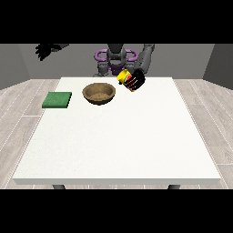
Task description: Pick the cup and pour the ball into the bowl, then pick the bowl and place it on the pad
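Where grey floor surrounds it, white table, bowl, green pad.

I am seeing even, bright light falling on the white table, with only a faint shadow lying under the bowl.

My hand at the view's right holds the yellow cup tipped on its side, just right of the brown wooden bowl on the large white table. The green square pad lies left of the bowl, apart. My other hand seems raised, far left.
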